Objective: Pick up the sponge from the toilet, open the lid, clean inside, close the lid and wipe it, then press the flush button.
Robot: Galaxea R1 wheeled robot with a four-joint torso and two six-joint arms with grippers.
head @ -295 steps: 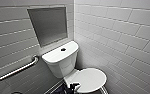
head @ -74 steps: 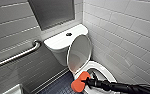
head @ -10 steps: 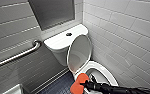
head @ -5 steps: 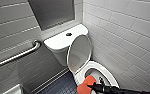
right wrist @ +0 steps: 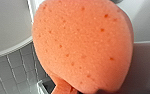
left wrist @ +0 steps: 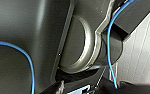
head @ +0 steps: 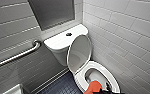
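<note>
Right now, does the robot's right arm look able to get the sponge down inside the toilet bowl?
Probably yes. The lid stands raised against the tank, so the bowl lies open, and the sponge hangs over its near rim with nothing between.

No words, numbers, brand marks or signs can be read anywhere. The toilet (head: 58, 42), the sponge (right wrist: 83, 45) and the wall tiles (head: 121, 30) have plain, unmarked surfaces. A small pale patch (left wrist: 81, 89) on the robot's dark casing (left wrist: 21, 25), seen in the left wrist view, might be a label but is too blurred to make out.
</note>
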